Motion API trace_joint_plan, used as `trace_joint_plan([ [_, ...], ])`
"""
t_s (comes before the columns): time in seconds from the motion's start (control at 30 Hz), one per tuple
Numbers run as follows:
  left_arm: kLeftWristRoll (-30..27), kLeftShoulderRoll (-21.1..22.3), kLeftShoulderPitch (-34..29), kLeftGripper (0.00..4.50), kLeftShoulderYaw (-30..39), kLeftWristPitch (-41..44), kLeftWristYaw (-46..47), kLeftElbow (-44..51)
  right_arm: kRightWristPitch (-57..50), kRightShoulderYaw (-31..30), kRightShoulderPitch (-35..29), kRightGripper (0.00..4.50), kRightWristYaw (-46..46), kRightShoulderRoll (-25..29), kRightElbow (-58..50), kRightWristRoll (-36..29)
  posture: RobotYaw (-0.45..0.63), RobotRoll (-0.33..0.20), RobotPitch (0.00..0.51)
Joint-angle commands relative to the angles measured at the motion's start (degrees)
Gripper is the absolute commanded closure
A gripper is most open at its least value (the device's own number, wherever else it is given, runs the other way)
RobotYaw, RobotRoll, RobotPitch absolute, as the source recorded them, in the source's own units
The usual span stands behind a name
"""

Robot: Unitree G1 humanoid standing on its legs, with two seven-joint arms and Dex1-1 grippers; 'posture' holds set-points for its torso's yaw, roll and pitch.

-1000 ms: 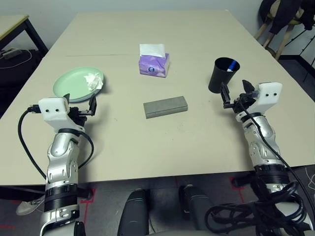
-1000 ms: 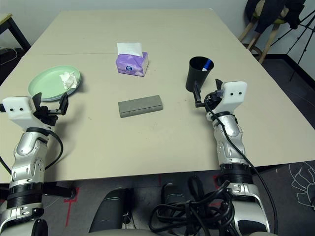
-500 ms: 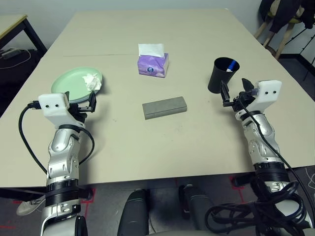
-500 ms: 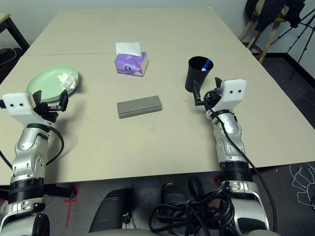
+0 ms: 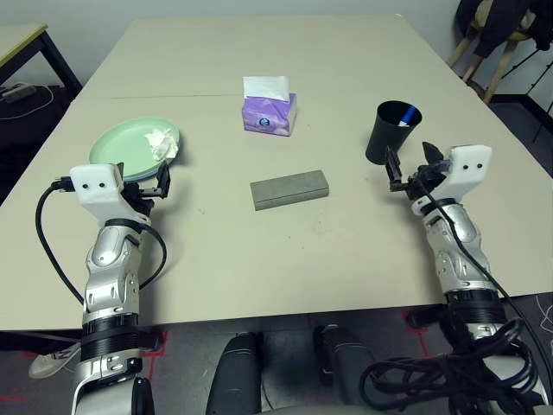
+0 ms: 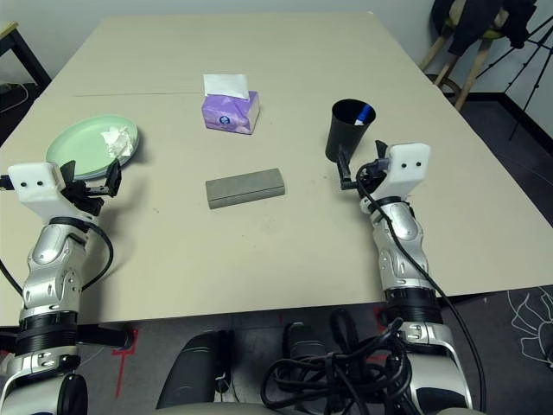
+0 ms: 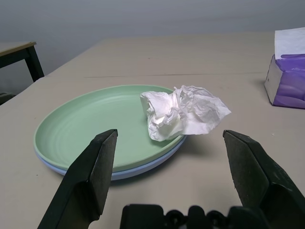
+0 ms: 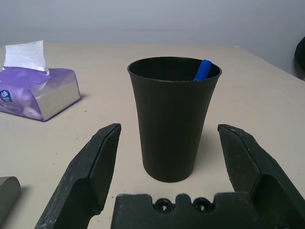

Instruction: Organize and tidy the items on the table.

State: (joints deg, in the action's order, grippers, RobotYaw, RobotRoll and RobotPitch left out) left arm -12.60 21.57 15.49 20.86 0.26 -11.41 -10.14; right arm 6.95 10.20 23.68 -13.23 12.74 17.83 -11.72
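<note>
A mint green plate (image 5: 130, 144) sits stacked on a light blue one (image 7: 138, 167) at the table's left, with a crumpled white tissue (image 7: 183, 110) on its right rim. My left gripper (image 5: 141, 183) hovers open just in front of the plates, holding nothing. A grey glasses case (image 5: 290, 188) lies in the middle of the beige table (image 5: 346, 78). At the right stands a black cup (image 5: 392, 131) with a blue-capped marker (image 8: 203, 70) inside. My right gripper (image 5: 410, 166) is open just in front of the cup, apart from it.
A purple tissue box (image 5: 270, 112) with a white sheet sticking up stands behind the case. A smaller side table (image 5: 26, 43) is at the far left, and a stool with dark clothing (image 5: 501, 35) at the far right beyond the table.
Both arms stay almost still and both grippers remain open. The left gripper has edged slightly closer to the plates. Nothing on the table moved.
</note>
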Motion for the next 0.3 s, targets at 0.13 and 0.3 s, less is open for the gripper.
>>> trace_joint_plan([
  [0.13, 0.2, 0.5, 0.1, 0.0, -0.2, 0.3, -0.1, -1.6, -0.6, 0.1, 0.3, 0.03, 0.0, 0.1, -0.2, 0.0, 0.05, 0.0, 0.105],
  [0.3, 0.3, 0.3, 0.4, 0.0, -0.5, 0.1, -0.1, -1.9, -0.8, 0.2, 0.0, 0.03, 0.1, 0.2, -0.8, 0.0, 0.04, 0.0, 0.107],
])
